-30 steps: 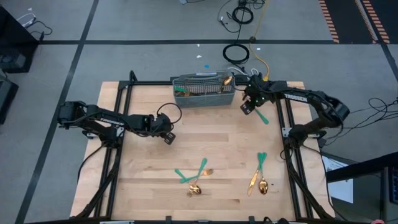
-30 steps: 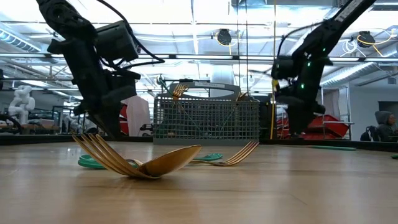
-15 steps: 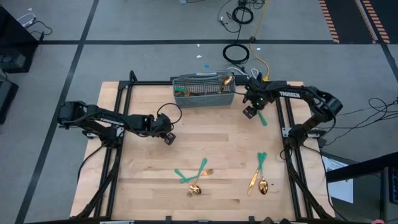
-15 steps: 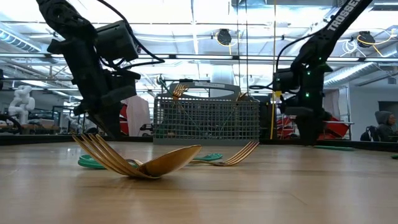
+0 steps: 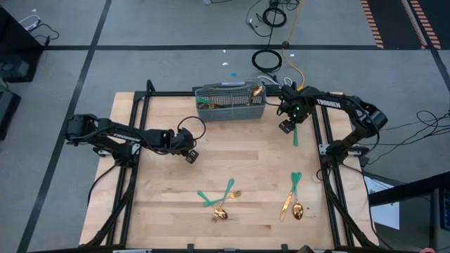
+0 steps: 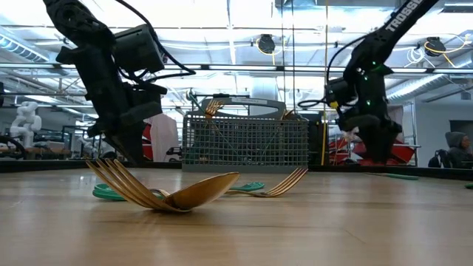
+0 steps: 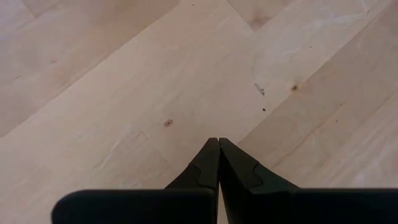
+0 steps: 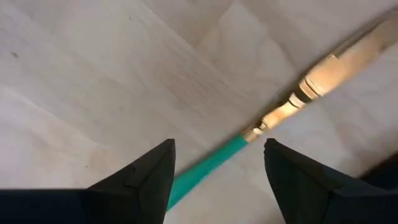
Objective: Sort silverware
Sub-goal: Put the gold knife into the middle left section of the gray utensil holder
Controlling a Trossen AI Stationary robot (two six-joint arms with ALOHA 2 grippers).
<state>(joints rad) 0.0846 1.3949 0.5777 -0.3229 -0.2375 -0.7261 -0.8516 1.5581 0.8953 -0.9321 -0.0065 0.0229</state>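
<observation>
My right gripper [image 5: 287,126] hangs open just right of the grey mesh basket [image 5: 230,102], low over the table. A teal-handled gold utensil [image 8: 261,130] lies flat on the wood, and its handle runs between the open fingers; I see no touch. The same utensil [image 5: 294,133] shows in the high view. My left gripper [image 7: 217,146] is shut over bare wood at the table's left-middle [image 5: 191,156]. More teal-and-gold silverware lies near the near edge: one crossed group [image 5: 221,198] and another pair [image 5: 292,198]. The basket holds a few pieces [image 5: 257,91].
The basket stands at the far edge, centre [image 6: 244,144]. A fork and spoon [image 6: 162,193] lie crossed in the low view's foreground. Black frame rails [image 5: 133,140] run along both table sides. Bare wood lies between the arms.
My right gripper has shifted a little toward the table's right edge. The teal-handled utensil below it has turned from slanting to roughly parallel with the right edge. The left arm has kept still.
</observation>
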